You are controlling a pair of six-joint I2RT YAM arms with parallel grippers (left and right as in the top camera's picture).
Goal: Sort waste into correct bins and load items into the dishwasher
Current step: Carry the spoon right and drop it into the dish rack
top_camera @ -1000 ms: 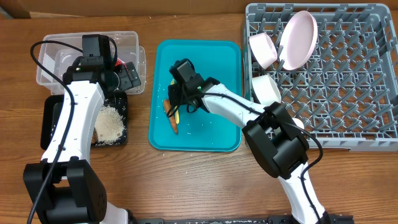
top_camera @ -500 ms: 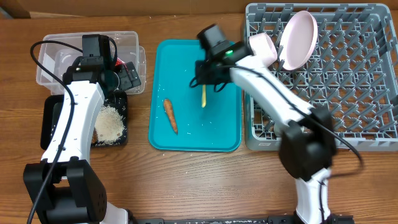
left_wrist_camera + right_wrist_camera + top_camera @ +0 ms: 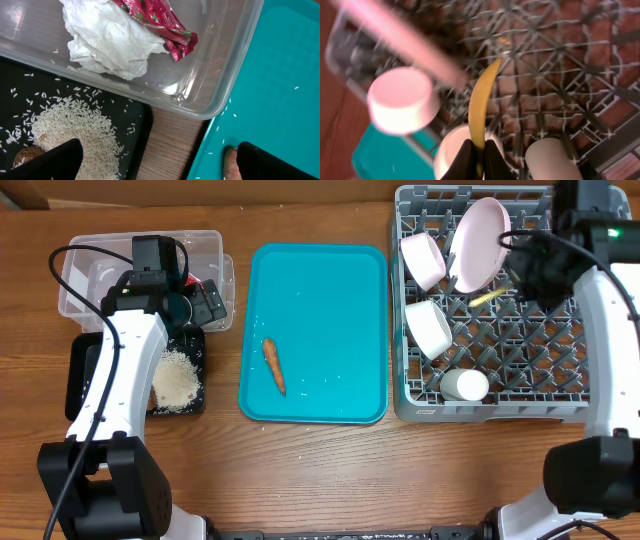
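1. Your right gripper (image 3: 480, 158) is clamped on the handle end of the yellow spoon (image 3: 483, 97). The spoon sticks out ahead of the fingers, above the pegs.
2. From overhead, the spoon (image 3: 489, 297) hangs over the grey dish rack (image 3: 600, 360), just in front of the pink plate (image 3: 478, 242) and apart from the lattice below it.
3. The plate stands on edge in the rack's back left part. Two pale bowls (image 3: 423, 260) (image 3: 429, 327) sit along the left wall, and the white cup (image 3: 464, 385) is near the front left corner.
4. Your left gripper (image 3: 157, 150) has its jaws wide apart and nothing between them. It hovers where the clear tub (image 3: 220, 85), the black tray (image 3: 137, 117) and the teal tray (image 3: 280, 75) meet.
5. The tub holds the crumpled napkin (image 3: 105, 45), with the red wrapper (image 3: 160, 20) lying across its top.
6. The black tray holds a spread of rice grains (image 3: 75, 125), with the brown lump (image 3: 27, 155) at the pile's edge.
7. The carrot stick (image 3: 274, 366) lies alone on the teal tray, left of centre. A few stray grains are scattered round it.
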